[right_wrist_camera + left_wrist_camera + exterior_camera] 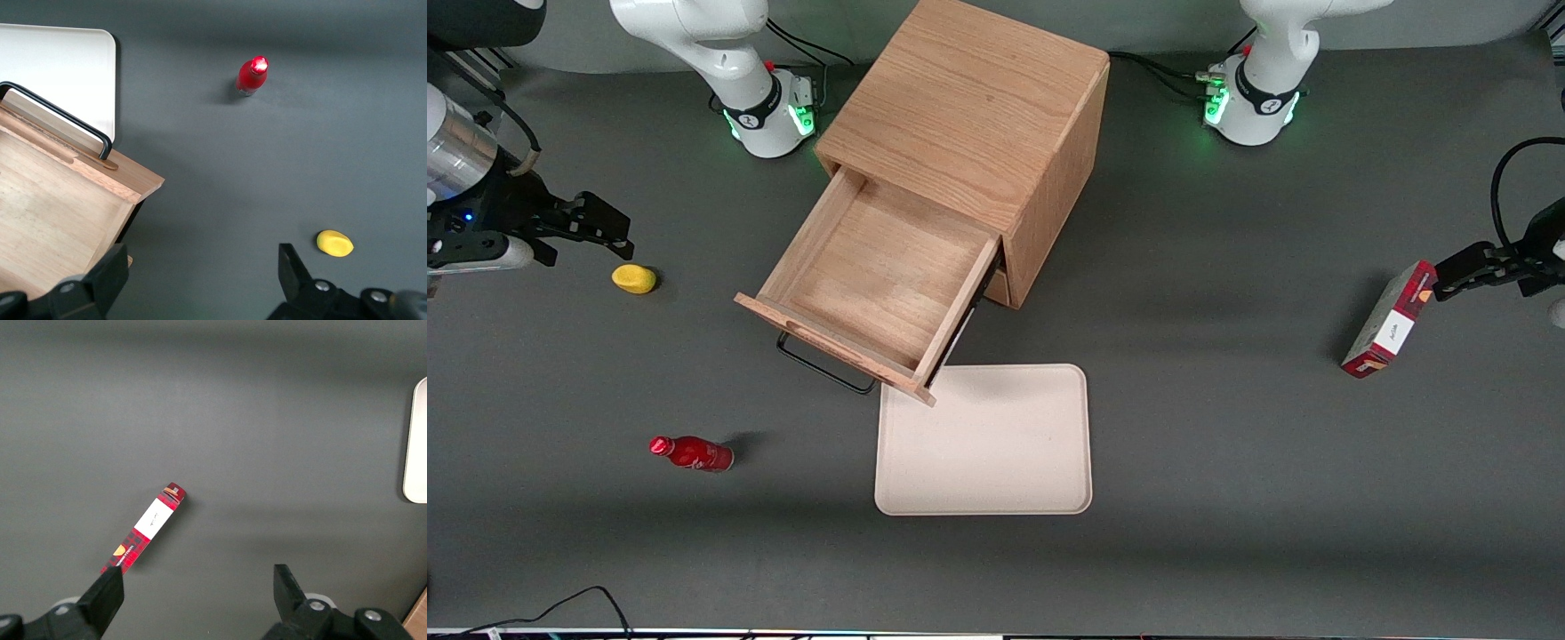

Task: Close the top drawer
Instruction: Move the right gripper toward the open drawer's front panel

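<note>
Gripper [609, 233] hangs w/ fingers spread wide & nothing held, above the table [1227, 462] toward the working arm's end, well away from a yellow lump [634, 279]. Top drawer [871, 276] is pulled fully out of the oak cabinet [969, 107], its black handle [823, 366] just beside a cream tray [996, 453]. Red bottle [691, 452] stands apart, nearer the front cam.

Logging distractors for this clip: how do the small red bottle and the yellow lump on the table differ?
The small red bottle is elongated and glossy with a cap end; the yellow lump is squat, rounded and matte. The red bottle lies nearer the front camera than the top drawer; the yellow lump sits farther back, far below and to one side of the open gripper, whose fingers hold nothing. Both rest loose on the grey table, toward the working arm's end.
</note>
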Action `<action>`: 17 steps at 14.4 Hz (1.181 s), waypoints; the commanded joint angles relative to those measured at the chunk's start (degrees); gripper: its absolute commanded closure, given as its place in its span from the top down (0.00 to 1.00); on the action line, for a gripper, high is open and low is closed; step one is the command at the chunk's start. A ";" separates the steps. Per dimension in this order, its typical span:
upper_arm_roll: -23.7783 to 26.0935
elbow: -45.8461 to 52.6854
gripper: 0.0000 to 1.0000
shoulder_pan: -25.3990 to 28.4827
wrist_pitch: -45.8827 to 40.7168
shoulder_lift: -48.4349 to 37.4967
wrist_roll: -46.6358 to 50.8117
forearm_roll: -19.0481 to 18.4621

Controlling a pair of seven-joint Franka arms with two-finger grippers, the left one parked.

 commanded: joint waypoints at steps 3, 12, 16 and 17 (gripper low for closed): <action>-0.09 1.87 1.00 0.13 -2.15 1.05 0.77 1.53; -0.88 1.96 1.00 -0.31 -3.47 0.87 0.33 2.32; -0.88 3.01 1.00 -0.40 -3.47 1.13 -0.90 2.33; -0.80 4.14 1.00 -0.14 -3.47 1.92 -0.90 2.33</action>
